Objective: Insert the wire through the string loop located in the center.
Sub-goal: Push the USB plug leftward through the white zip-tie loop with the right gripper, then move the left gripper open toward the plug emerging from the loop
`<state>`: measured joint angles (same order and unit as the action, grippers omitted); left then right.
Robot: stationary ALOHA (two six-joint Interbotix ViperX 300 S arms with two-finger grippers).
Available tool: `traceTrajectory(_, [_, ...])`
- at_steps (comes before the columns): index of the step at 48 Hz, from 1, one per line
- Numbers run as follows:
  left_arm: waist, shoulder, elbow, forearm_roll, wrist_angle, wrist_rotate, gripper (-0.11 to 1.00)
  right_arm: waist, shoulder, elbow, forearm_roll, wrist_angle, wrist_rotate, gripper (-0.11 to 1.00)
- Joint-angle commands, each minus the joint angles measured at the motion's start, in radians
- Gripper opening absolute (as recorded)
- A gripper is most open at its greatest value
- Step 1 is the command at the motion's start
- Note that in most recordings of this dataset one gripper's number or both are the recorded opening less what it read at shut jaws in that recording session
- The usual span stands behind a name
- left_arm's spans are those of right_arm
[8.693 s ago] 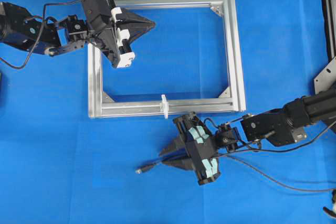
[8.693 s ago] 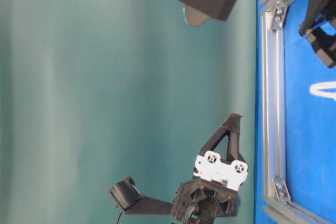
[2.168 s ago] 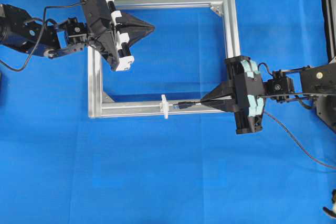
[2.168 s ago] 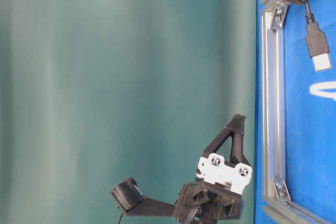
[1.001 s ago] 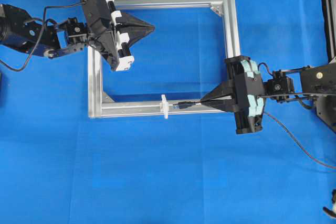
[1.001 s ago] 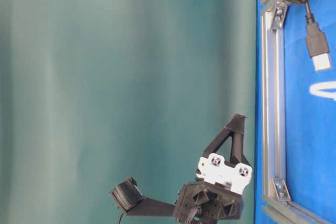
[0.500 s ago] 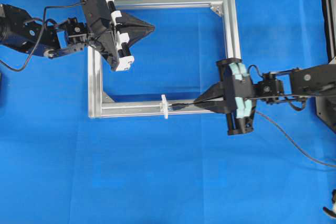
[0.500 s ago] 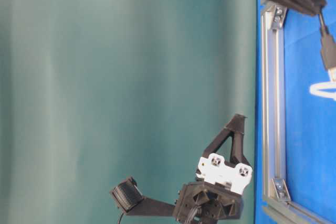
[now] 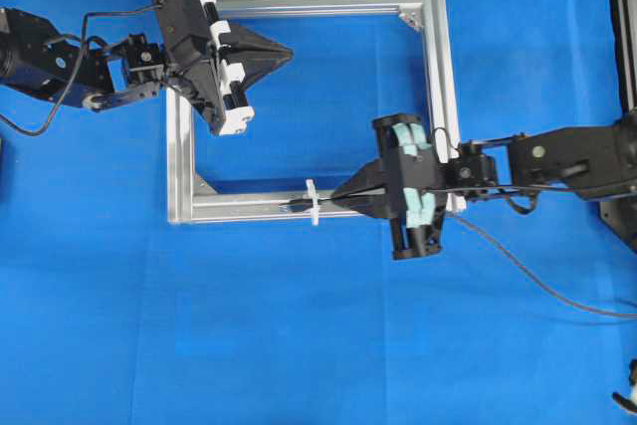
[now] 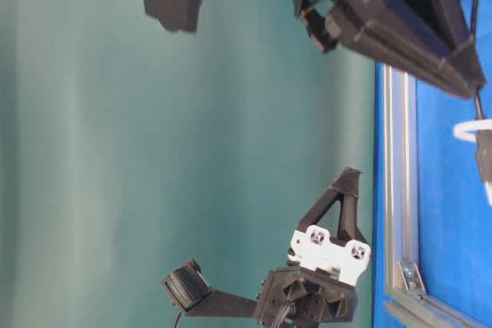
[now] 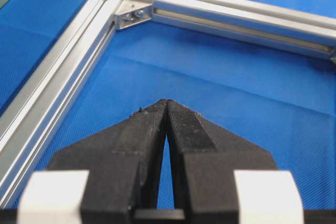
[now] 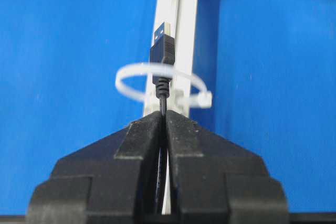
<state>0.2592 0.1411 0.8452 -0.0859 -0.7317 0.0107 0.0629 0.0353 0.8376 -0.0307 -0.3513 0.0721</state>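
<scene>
The white string loop (image 9: 313, 202) stands upright on the near rail of the silver frame (image 9: 444, 97). My right gripper (image 9: 340, 196) is shut on the black wire (image 9: 537, 281) just behind its plug. The plug (image 9: 296, 204) pokes out of the loop's left side. In the right wrist view the plug (image 12: 162, 46) sits inside and beyond the loop (image 12: 126, 80), straight ahead of the shut gripper (image 12: 165, 114). The table-level view shows the loop (image 10: 470, 130) and the plug (image 10: 484, 160). My left gripper (image 9: 289, 47) is shut and empty over the frame's far left corner; it also shows in its wrist view (image 11: 167, 102).
The frame's rails and a corner bracket (image 11: 132, 15) lie ahead of the left gripper. The wire's slack trails off to the right across the blue mat (image 9: 299, 345). Dark equipment (image 9: 622, 27) stands at the right edge.
My right gripper has moved left along the near rail with the wire, and the plug has gone from right of the loop to through it. The left arm has not moved.
</scene>
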Motion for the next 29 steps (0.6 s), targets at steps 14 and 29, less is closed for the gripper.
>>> traceTrajectory(14, [-0.003,-0.032,-0.005,0.005,-0.005,0.002,0.0,-0.003,0.029,-0.064,0.002,-0.018,-0.002,-0.02])
traceTrajectory(29, [-0.012,-0.037,0.0,0.005,-0.003,-0.003,0.0,-0.003,0.029,-0.061,0.002,-0.018,-0.002,-0.02])
